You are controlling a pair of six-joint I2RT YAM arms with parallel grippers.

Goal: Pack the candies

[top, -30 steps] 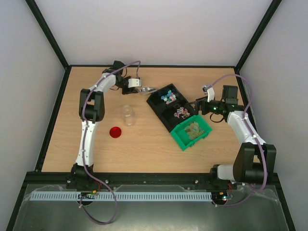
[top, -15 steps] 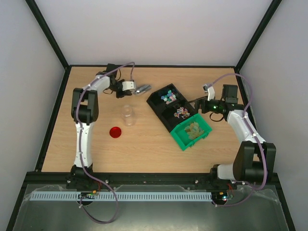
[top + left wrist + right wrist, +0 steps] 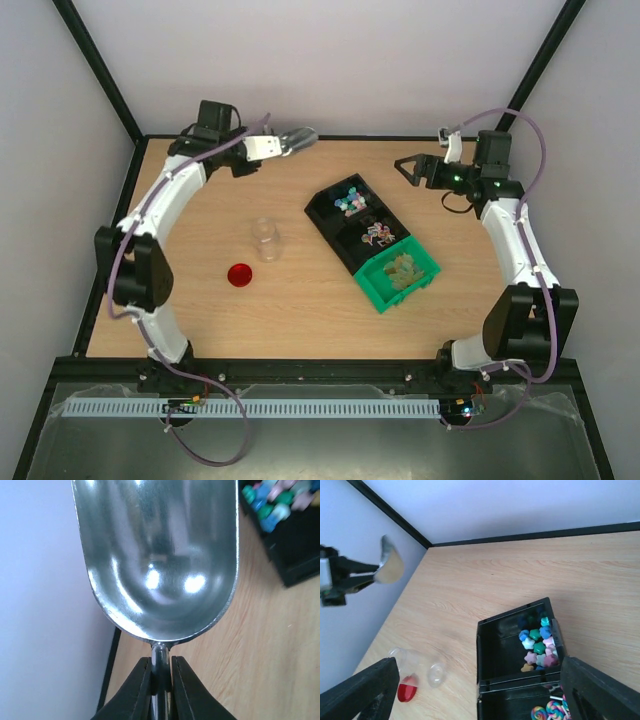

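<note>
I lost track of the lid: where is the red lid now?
In the top view, the red lid lies on the table left of centre, just near-left of the clear jar.

Overhead, we look down from above and behind the arm bases onto the whole table [image 3: 300,310]. Our left wrist view sits tight against the scoop [image 3: 157,555], facing along it, with candies [image 3: 272,505] at its corner. Our right wrist view hangs higher (much farther back), looking down across the table; it shares the black bin [image 3: 515,652], scoop and candies with both others.
</note>
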